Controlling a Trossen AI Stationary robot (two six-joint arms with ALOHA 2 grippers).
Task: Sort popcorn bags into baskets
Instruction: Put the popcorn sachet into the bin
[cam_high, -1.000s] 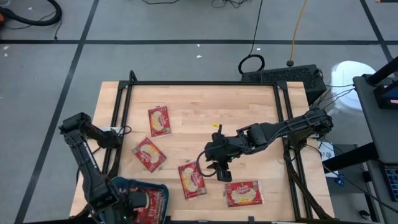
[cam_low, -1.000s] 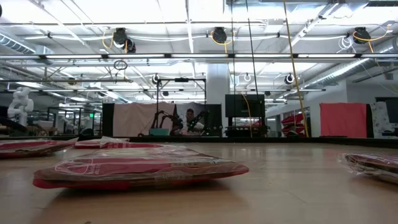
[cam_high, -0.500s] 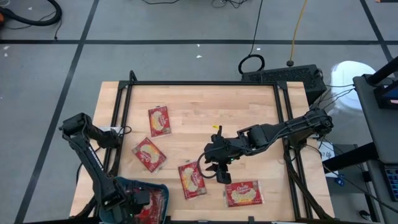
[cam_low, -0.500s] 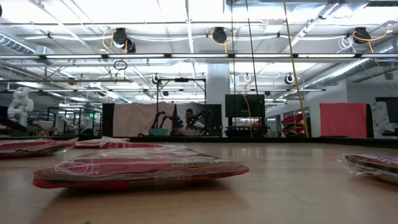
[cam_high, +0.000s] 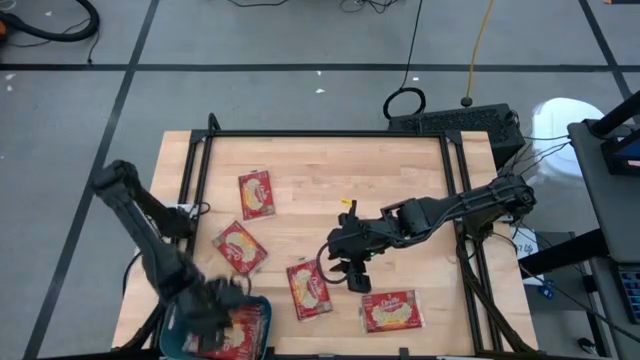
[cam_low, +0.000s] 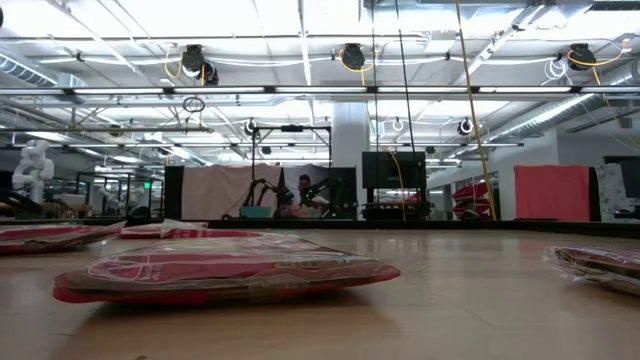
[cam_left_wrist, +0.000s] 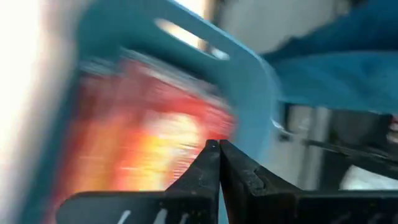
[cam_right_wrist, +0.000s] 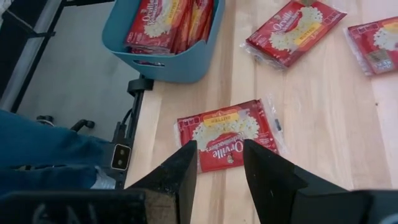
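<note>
The left gripper hovers over the teal bin at the 7 o'clock corner of the table. In its wrist view the fingers are pressed together with nothing between them, and the bin with red bags inside appears blurred just behind them.

The right gripper is near the middle of the table, a little toward 5 o'clock. Its fingers are spread apart and empty, above a bag that lies flat on the wood.

Four bags remain on the table: one at 10 o'clock, one at 8 o'clock, one at 6 o'clock and one at 5 o'clock. The bin already holds several bags.
</note>
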